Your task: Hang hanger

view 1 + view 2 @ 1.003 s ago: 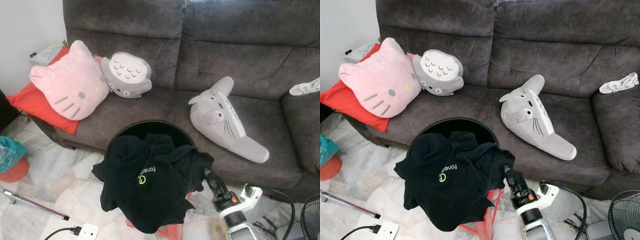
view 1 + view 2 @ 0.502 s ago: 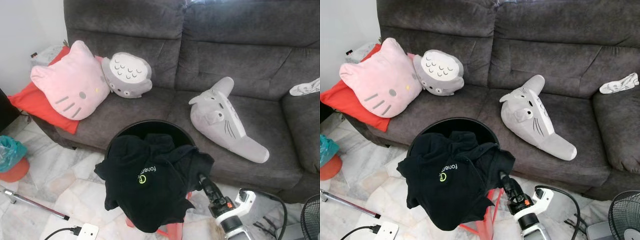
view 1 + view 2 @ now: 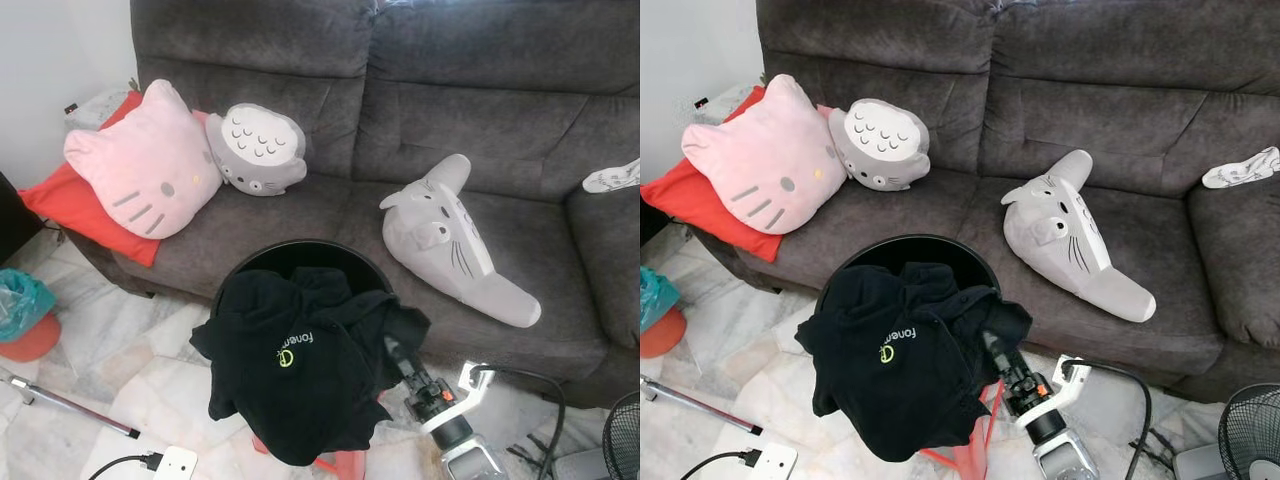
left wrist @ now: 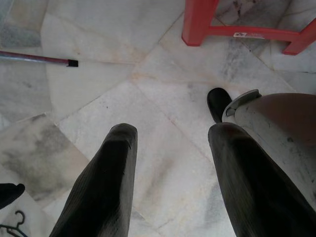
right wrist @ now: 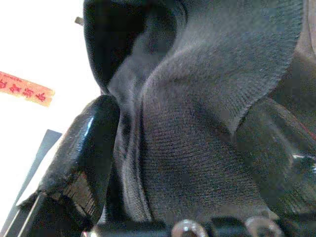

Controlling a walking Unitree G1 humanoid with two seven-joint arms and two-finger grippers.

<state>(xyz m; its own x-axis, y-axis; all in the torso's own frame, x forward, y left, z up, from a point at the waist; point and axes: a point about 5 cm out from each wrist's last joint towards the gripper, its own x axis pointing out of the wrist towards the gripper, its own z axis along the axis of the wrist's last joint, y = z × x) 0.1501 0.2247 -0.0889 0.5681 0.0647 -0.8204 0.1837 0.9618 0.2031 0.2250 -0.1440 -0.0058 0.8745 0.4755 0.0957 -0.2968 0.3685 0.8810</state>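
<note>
Reaching up from the lower right, my right gripper (image 3: 990, 345) pushes its two black fingers (image 5: 81, 148) into the edge of a black shirt (image 3: 295, 365); in the right wrist view a fold of that dark knit cloth sits between the fingers, but they are still open around it; the shirt, with a small green logo (image 3: 287, 354) on it, lies heaped over the rim of a round black basket (image 3: 300, 255), which stands on a red stool (image 3: 970, 455) just in front of a dark grey sofa (image 3: 450, 120); I cannot make out a hanger under the cloth; my left gripper (image 4: 170, 168) hangs idle over the pale marble floor (image 4: 148, 89), fingers spread apart with nothing between them; a red stool leg (image 4: 200, 22) and a thin metal rod (image 4: 37, 58) lie on that floor; on the sofa rest a pink cat cushion (image 3: 145, 165) over a red pillow (image 3: 70, 210), a round grey Totoro cushion (image 3: 258, 150) touching the pink one, and a long grey Totoro plush (image 3: 450, 240) well apart on the next seat; a white power strip (image 3: 170, 463) lies on the floor near the stool.
</note>
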